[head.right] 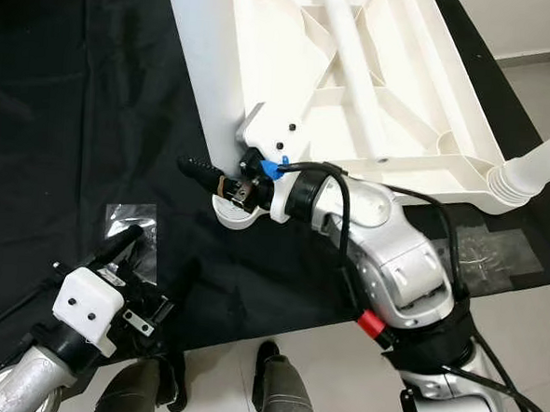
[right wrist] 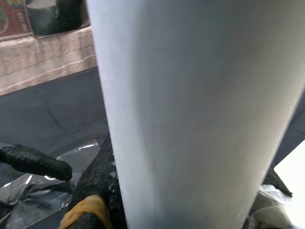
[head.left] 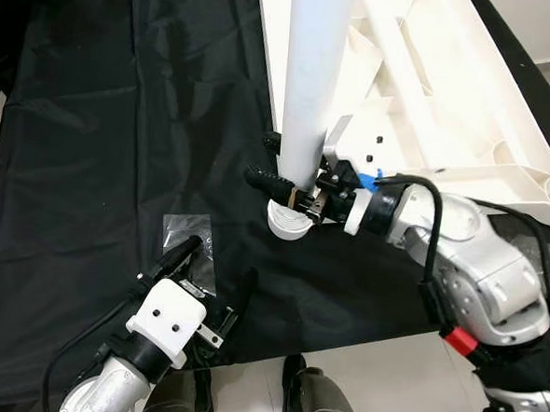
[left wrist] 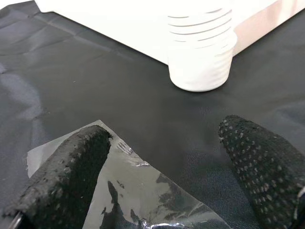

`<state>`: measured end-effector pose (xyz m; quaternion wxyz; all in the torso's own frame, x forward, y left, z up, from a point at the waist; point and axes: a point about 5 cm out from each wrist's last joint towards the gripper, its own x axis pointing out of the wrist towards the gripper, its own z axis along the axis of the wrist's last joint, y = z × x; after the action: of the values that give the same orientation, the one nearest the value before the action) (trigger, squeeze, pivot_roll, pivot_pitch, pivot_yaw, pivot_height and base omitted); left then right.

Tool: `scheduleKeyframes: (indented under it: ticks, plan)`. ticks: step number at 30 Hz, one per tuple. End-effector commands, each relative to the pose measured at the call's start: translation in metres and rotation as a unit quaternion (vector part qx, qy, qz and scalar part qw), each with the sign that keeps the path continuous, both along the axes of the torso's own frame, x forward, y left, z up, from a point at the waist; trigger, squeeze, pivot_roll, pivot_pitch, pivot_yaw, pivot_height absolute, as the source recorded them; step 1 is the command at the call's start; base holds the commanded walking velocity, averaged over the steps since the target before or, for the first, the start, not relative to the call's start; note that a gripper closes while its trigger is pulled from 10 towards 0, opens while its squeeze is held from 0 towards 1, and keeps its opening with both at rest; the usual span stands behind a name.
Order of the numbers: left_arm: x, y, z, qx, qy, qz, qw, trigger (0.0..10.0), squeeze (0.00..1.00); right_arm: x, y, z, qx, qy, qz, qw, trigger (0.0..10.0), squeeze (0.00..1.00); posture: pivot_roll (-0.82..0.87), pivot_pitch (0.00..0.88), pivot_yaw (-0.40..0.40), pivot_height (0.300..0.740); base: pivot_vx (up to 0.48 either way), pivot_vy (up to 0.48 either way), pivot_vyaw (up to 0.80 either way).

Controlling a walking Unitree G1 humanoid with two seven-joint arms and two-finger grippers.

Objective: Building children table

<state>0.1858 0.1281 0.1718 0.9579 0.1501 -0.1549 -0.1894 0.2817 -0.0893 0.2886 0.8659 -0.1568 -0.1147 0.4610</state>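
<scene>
The white children's table lies upside down on a black cloth. A thick white leg tube stands by the table's corner, its lower end at the table's threaded corner mount. My right gripper is shut on this leg just above the threads; in the right wrist view the leg stands right against one finger. My left gripper is open, low over a clear plastic bag. The left wrist view shows its fingers spread over the bag, facing the threaded mount.
A second white leg with a ribbed end stands on the table's right corner. The cloth's front edge meets pale floor tiles. My feet stand at that edge. Bare cloth stretches away to the left.
</scene>
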Motion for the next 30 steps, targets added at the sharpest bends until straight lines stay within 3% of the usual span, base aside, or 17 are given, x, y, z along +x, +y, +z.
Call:
scheduleKeyframes:
  ticks: [1,9,14,30]
  plan:
    - [-0.003,0.001,-0.005,-0.001,0.009,0.001,1.0,10.0,0.0,0.004,0.0,-0.028,-0.022,0.061,-0.035,0.997,10.0,0.0,-0.02,0.42,-0.041,0.74,0.0,0.0,0.0]
    - [-0.002,0.001,-0.006,-0.001,0.009,0.001,1.0,10.0,0.0,0.0,0.005,-0.032,0.001,0.065,-0.07,0.995,10.0,0.0,-0.02,0.412,-0.043,0.74,0.0,0.0,0.0]
    - [-0.001,0.0,-0.006,-0.002,0.008,0.001,1.0,10.0,0.0,-0.006,0.006,-0.044,0.03,0.07,-0.157,0.985,10.0,0.0,-0.03,0.406,-0.046,0.74,0.0,0.0,0.0]
    - [0.004,-0.001,-0.009,-0.004,0.003,0.005,1.0,10.0,0.0,-0.022,0.005,-0.069,0.031,0.058,-0.26,0.963,10.0,0.0,-0.03,0.378,-0.048,0.74,0.0,0.0,0.0]
